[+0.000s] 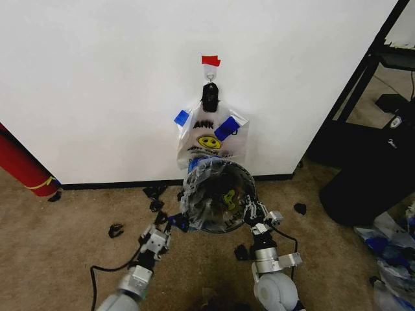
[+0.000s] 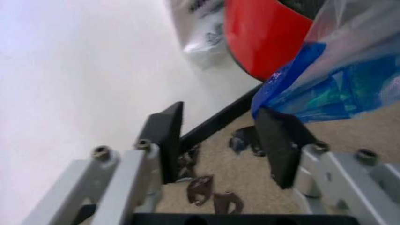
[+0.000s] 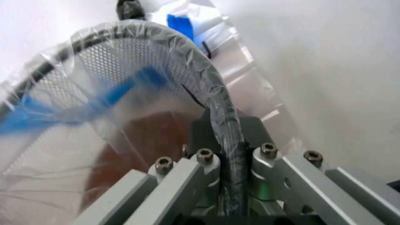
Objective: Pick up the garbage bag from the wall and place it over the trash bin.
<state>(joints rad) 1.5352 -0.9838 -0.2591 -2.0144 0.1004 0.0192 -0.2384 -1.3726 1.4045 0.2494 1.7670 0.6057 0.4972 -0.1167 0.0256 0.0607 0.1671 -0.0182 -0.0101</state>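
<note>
The garbage bag, thin crinkly see-through plastic with a yellow smiley showing through it, is seen draped over the mouth of the trash bin, which stands on tan carpet just in front of the wall. The plastic is stretched across the bin's rim, which appears to be why both arms are held low at either side of it: the bag is judged to be in the course of being spread over the opening.

The right gripper is placed at the bin's right edge. In the right wrist view its fingers are closed tight on the black rim with the plastic pinched over it, so that side of the bag is pinned in place.

The left gripper is held at the bin's left edge. In the left wrist view its fingers are seen well apart; a blue tape patch on the bag's edge touches the tip of one finger, but nothing is clamped between them. The red outside of the bin is seen just beyond.

Behind the bin, a similar flat smiley bag is hung on the wall from a black clip, under a piece of red tape. Small black scraps are scattered on the carpet. A long red cylinder leans at the far left.
</note>
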